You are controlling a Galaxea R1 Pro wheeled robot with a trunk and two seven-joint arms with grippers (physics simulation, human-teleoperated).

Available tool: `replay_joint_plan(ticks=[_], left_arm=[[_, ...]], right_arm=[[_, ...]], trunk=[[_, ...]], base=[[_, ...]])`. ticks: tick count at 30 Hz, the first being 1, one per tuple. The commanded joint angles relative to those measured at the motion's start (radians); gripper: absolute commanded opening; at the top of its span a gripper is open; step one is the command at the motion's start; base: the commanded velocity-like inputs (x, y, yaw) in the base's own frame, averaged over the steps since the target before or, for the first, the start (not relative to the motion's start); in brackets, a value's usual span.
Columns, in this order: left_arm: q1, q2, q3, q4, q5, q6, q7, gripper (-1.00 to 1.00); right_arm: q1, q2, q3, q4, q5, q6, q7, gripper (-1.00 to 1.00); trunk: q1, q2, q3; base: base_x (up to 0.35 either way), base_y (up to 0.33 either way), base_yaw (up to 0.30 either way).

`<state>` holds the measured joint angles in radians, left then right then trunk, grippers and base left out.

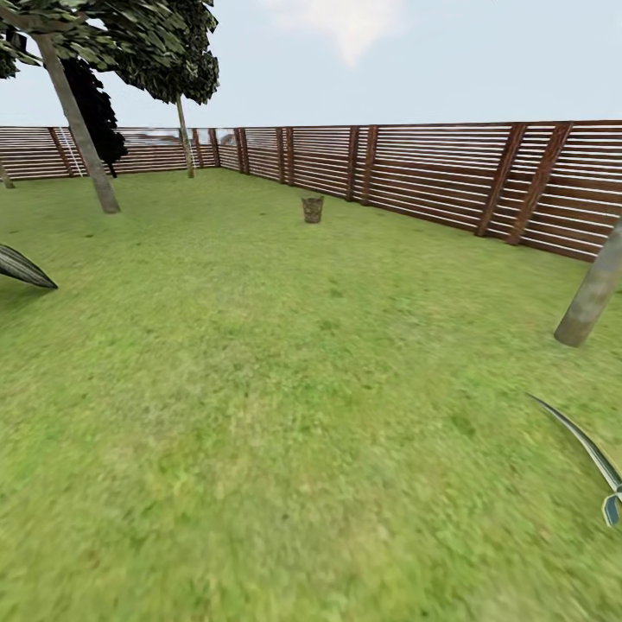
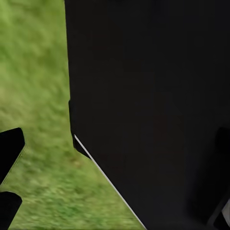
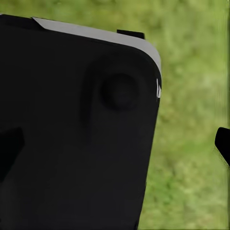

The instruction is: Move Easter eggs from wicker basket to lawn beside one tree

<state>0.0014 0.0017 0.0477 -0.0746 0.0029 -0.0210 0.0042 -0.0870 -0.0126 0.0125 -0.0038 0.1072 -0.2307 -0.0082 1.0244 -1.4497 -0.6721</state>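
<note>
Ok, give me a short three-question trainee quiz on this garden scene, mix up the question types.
1. True or false: the small brown woven wicker basket stands on the green grass lawn.
2. What runs behind the basket: A) hedge B) brown slatted wooden fence C) brick wall?
3. On which side of the head view does the leaning grey-brown tree trunk with dark foliage stand?

Key: 1 true; 2 B; 3 left.

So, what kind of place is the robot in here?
Most likely a fenced back garden: a wide green lawn, a slatted wooden fence around it, and trees, one with a thick trunk. A small wicker basket stands on the grass.
</note>
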Motion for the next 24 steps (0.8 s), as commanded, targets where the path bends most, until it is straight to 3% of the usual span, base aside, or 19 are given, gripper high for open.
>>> replay_joint_plan(ticks=[1,24], left_arm=[[0.0,0.0,0.004,-0.001,0.0,-0.002,0.0,1.0],[0.0,0.0,0.004,-0.001,0.0,-0.002,0.0,1.0]], right_arm=[[0.0,0.001,0.0,0.001,0.008,-0.003,-0.001,1.0],[0.0,0.003,0.0,0.001,0.009,-0.003,-0.001,1.0]], trunk=[[0.001,0.0,-0.001],[0.001,0.0,-0.001]], base=[[0.33,0.079,0.0],[0.33,0.079,0.0]])
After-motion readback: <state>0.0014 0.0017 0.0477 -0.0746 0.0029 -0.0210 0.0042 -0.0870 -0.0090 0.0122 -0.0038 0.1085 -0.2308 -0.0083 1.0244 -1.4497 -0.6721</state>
